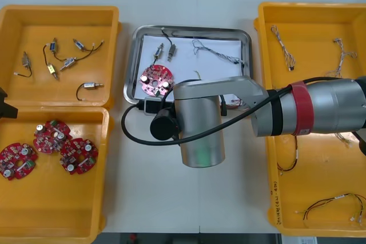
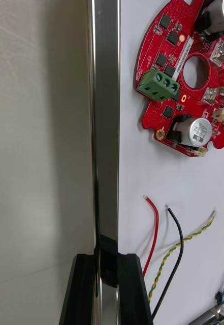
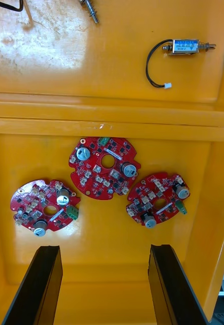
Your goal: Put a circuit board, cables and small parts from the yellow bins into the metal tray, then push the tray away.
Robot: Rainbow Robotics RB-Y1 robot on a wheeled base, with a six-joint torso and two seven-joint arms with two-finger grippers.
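Right gripper (image 2: 106, 260): black fingers pinched on the near rim of the metal tray (image 2: 106, 127), one finger outside the wall and one inside, with the rim between them. The grip sits near the middle of that rim, beneath the right arm reaching across the table (image 1: 171, 198).

Left gripper (image 3: 105, 249): fingers spread, holding nothing, hovering over the near left yellow bin (image 3: 112, 127), where three spare boards (image 3: 104, 167) lie flat. Idle.

Tray contents, nearest first:
- Red lead (image 2: 153, 228), black lead (image 2: 177, 244) and yellow twisted cable (image 2: 189, 239), running close past the inner finger.
- Circuit board (image 2: 185, 76), flat on the white liner, close to the left wall.
- Small metal parts (image 1: 164, 51) and a blue-and-white twisted cable (image 1: 217, 52), toward the far wall.

Status (judged): loading looks complete; the push away is the step in hand.

Hazards (judged):
- One-handed hold. Driven from one point, the tray may pivot instead of travelling straight and swing a wall against the far left yellow bin (image 1: 108, 38) or the far right yellow bin (image 1: 263, 38), both close beside it.
- Thin, shiny rim. The pinch could slip under load, leaving the tray short or skewed.
- Loose leads beside the inner finger could snag and be dragged out on release.
- A jerky start could slide the board and the small parts across the smooth liner.
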